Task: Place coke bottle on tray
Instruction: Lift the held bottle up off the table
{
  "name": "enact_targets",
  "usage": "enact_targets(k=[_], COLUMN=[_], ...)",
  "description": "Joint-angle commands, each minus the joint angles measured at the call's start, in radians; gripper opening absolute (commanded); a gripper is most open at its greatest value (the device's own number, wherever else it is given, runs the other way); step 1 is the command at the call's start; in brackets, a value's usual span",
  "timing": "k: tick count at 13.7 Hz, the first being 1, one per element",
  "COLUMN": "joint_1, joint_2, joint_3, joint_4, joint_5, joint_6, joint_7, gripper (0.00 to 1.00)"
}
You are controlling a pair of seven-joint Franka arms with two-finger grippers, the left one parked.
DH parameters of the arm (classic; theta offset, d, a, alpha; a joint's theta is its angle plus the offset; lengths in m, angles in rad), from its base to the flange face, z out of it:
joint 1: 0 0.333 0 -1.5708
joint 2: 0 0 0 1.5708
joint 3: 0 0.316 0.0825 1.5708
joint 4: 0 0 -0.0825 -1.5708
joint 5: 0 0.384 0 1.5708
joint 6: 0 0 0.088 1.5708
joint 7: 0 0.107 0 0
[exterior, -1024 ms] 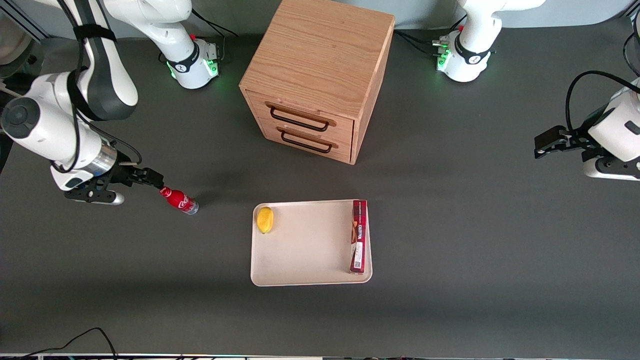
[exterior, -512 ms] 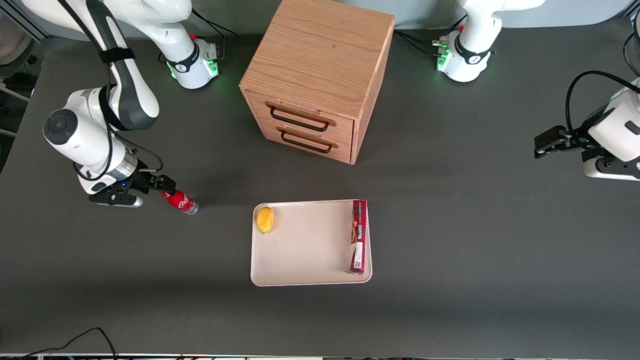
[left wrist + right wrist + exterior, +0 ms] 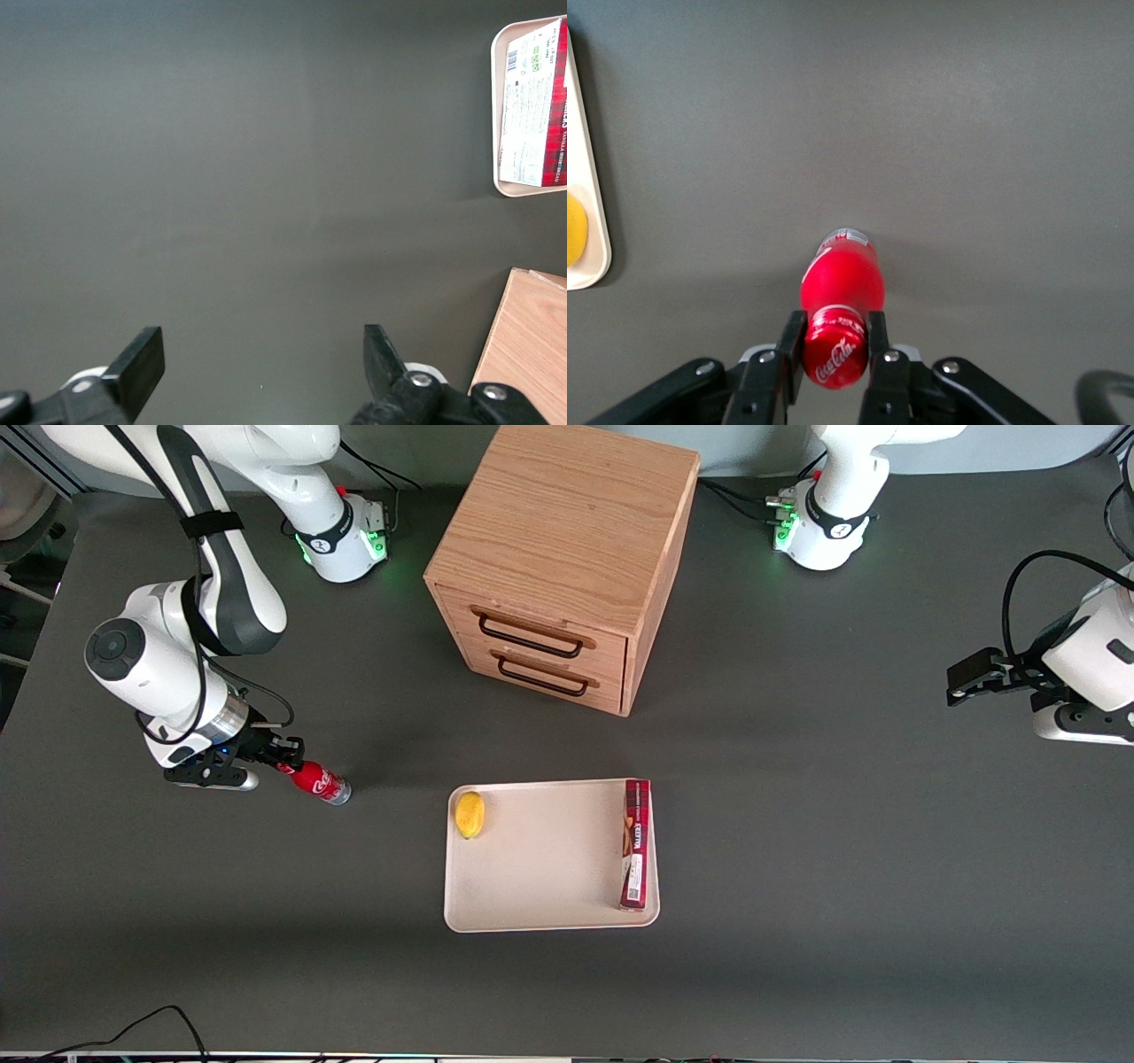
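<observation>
Moved in and closed on the coke bottle [image 3: 317, 780] cap: gripper [image 3: 288, 765], fingers [image 3: 790, 350] pinching it, well apart from tray [image 3: 540, 918] toward working arm's end.

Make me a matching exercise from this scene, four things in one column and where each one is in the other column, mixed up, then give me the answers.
Things:
1. coke bottle
2. lemon
3. red box
4. gripper

Places:
A. along the tray's edge toward the parked arm's end
B. closed around the bottle's cap
C. on the table, off the tray, toward the working arm's end
D. in the tray's corner nearest the bottle

Pairs: 1-C, 2-D, 3-A, 4-B
</observation>
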State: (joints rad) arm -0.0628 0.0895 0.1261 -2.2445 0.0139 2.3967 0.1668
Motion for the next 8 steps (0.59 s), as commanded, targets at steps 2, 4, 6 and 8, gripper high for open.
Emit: enact_targets(k=[2,4,6,8], joint_1=[-0.015,-0.015,-0.017,-0.019], joint_2=[-0.082,-0.106,-0.109,-0.105], joint_3=[0.004,0.004,0.003,0.003], joint_4=[0.118,0.236,0.389,0.549], joint_5=[-0.012,-0.003,0.0,0.0], joint_6=[-0.24,-0.405,-0.618,-0.814], joint_7=[-0.016,-0.006,-0.015,-0.015], gripper=[0.0,0.0,0.0,0.0])
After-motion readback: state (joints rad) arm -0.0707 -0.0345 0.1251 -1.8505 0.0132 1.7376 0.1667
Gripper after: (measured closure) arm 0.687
